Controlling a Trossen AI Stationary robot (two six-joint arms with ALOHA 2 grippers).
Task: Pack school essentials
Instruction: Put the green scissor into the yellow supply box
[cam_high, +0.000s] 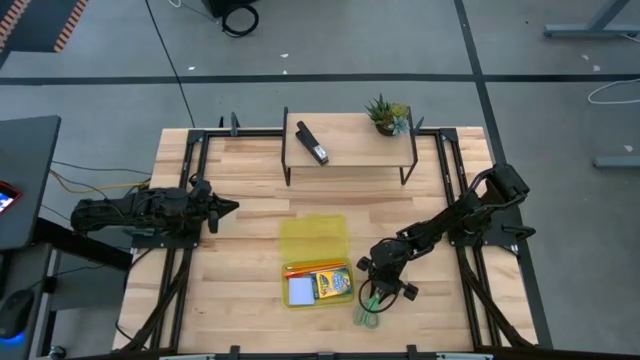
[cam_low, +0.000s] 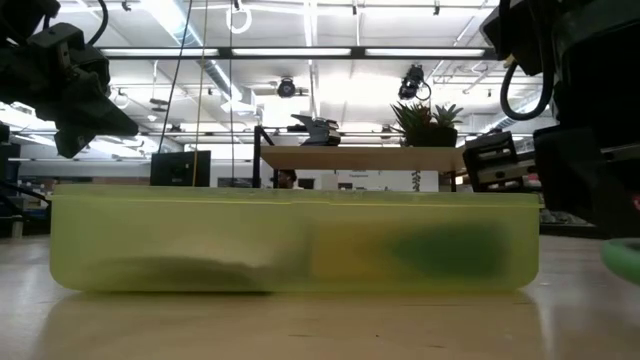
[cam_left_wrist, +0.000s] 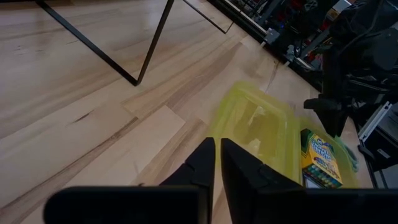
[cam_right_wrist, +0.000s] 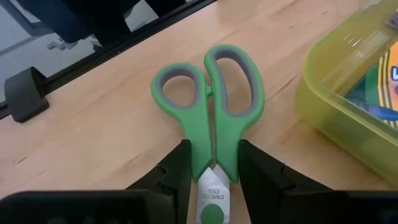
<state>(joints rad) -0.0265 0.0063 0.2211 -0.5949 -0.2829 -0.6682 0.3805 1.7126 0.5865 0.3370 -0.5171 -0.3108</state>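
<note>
The green-handled scissors (cam_right_wrist: 211, 106) lie on the table just right of the open yellow case (cam_high: 315, 262), near the table's near edge; they also show in the high view (cam_high: 367, 312). My right gripper (cam_right_wrist: 214, 163) is shut on them, and it shows above them in the high view (cam_high: 381, 292). The case's tray holds the pale blue notepad (cam_high: 301, 291), the crayon box (cam_high: 334, 285) and the orange pencil (cam_high: 315, 267). My left gripper (cam_high: 228, 207) is shut and empty, hovering left of the case. The eraser and pen are not made out. My right gripper pinches the scissors between its two fingers (cam_right_wrist: 180, 171), on the green shanks (cam_right_wrist: 200, 152) just below the finger loops, by the pivot. The fingers slant down from the table's far right and lie along the scissors. The loops point toward the near edge. Whether they are lifted clear I cannot tell.
A black stapler (cam_high: 312, 143) and a small potted plant (cam_high: 388, 115) stand on a wooden shelf (cam_high: 350, 150) at the far side. The case's lid (cam_high: 313, 238) lies open toward the shelf. Bare wood lies left of the case, under my left arm.
</note>
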